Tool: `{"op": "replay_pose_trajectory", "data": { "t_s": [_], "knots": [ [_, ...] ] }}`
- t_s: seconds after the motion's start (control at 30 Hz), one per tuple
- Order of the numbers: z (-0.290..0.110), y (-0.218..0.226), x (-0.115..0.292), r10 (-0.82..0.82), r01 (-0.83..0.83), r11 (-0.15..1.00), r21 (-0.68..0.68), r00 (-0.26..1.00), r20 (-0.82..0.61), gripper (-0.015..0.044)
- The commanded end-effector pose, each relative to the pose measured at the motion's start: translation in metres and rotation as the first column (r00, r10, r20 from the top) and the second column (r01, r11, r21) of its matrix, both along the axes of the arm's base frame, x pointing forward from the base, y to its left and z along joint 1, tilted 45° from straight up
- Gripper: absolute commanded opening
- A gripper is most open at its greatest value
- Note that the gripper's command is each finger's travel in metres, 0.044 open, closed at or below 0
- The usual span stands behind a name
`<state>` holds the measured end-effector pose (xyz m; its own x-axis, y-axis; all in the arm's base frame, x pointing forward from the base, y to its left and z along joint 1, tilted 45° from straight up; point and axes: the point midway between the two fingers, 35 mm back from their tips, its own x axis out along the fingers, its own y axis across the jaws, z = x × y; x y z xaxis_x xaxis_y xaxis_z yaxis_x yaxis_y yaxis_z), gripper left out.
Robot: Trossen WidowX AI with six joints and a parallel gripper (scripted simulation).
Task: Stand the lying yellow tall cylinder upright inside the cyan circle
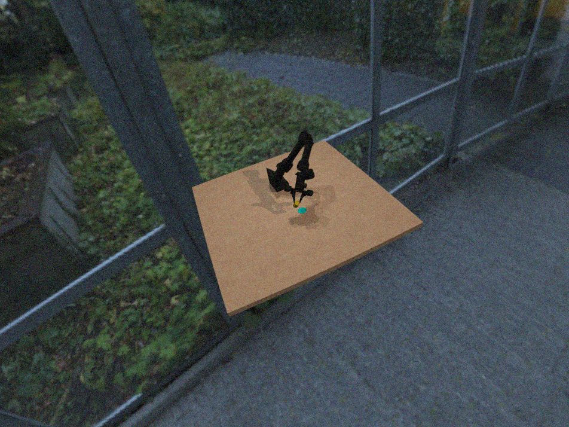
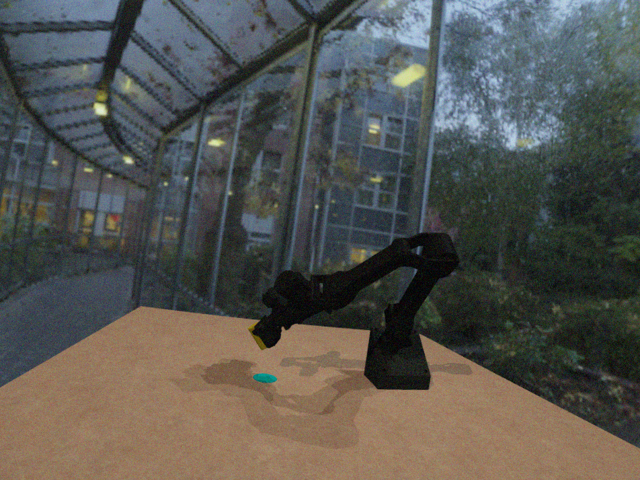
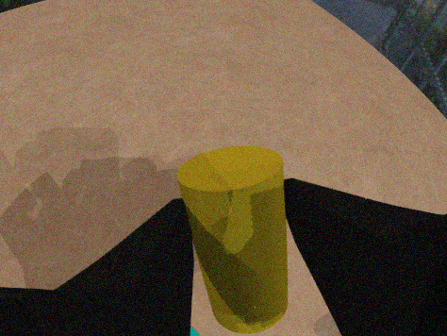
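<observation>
- Glass walls and an arched glazed roof (image 2: 154, 62) enclosed a walkway at dusk, where a tan wooden table (image 1: 257, 266) was set on grey pavement.
- From its black base (image 2: 421, 382), the arm (image 2: 362, 273) was bent over at the elbow and reached down toward the tabletop.
- Between the fingers of the gripper (image 2: 266, 335), the yellow tall cylinder (image 3: 241, 246) was held clamped, tilted and raised off the table.
- Just beside and below the cylinder, the cyan circle (image 2: 264, 378) was seen on the wood, uncovered, among the arm's shadows.
</observation>
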<state>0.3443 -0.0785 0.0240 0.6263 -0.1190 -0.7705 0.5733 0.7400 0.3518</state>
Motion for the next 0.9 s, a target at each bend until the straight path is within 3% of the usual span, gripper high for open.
{"op": "replay_pose_trajectory", "data": {
  "t_s": [0.0, 0.87],
  "knots": [
    [0.002, 0.0, -0.001, -0.02, 0.02, 1.0, -0.008, 1.0, 0.023, 0.0105],
    [0.015, 0.003, -0.008, -0.115, 0.123, 0.992, -0.032, 0.976, 0.185, 0.0105]
  ]
}}
